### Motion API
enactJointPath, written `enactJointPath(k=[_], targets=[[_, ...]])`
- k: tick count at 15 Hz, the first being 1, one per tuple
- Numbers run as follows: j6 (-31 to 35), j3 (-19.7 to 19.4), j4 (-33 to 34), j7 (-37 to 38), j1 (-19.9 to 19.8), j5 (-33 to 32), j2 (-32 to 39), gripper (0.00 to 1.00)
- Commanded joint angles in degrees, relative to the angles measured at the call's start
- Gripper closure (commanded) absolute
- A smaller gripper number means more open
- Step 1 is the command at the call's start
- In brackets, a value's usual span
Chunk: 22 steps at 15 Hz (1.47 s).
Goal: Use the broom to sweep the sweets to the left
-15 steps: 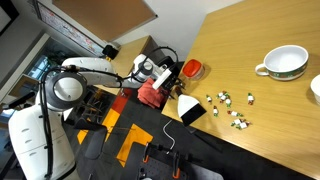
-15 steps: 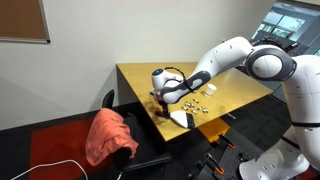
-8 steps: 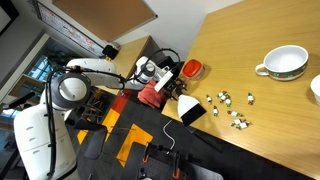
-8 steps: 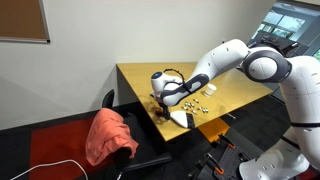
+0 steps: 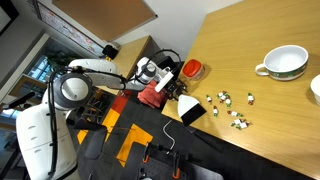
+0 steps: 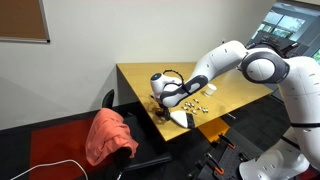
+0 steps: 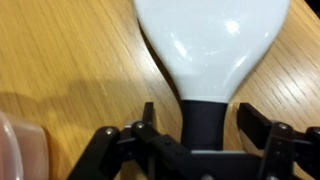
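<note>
Across the last second I register almost no displacement in either exterior view: the broom (image 5: pixel 190 108) lies where it lay, at the near table (image 5: pixel 250 30) edge, and the sweets (image 5: pixel 230 108) remain scattered just beside its bristle end, unswept. The arm has only settled by a trace over the handle. In the wrist view the gripper (image 7: pixel 200 118) is wide, its jaws straddling the black handle of the broom (image 7: pixel 215 40) with a clear gap on one side; no clamp yet. I judge the approach complete and the grasp pending. The red-orange dish (image 5: pixel 192 69) stands close by the gripper, so clearance there needs watching.
</note>
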Motion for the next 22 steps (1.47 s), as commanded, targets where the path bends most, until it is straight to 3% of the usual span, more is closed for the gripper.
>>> enactJointPath(k=[1, 5, 7, 11, 22], targets=[[-2.31, -0.48, 1.72, 1.84, 0.74, -1.47, 0.73, 0.46], [-3.1, -0.34, 2.33, 1.62, 0.72, -1.46, 0.76, 0.77], [-3.27, -0.31, 2.29, 1.56, 0.7, -1.5, 0.71, 0.87], [-2.32, 0.06, 0.58, 1.46, 0.71, -1.59, -1.26, 0.87], [11.0, 1.24, -11.25, -0.35, -1.88, -0.85, -14.21, 0.87]])
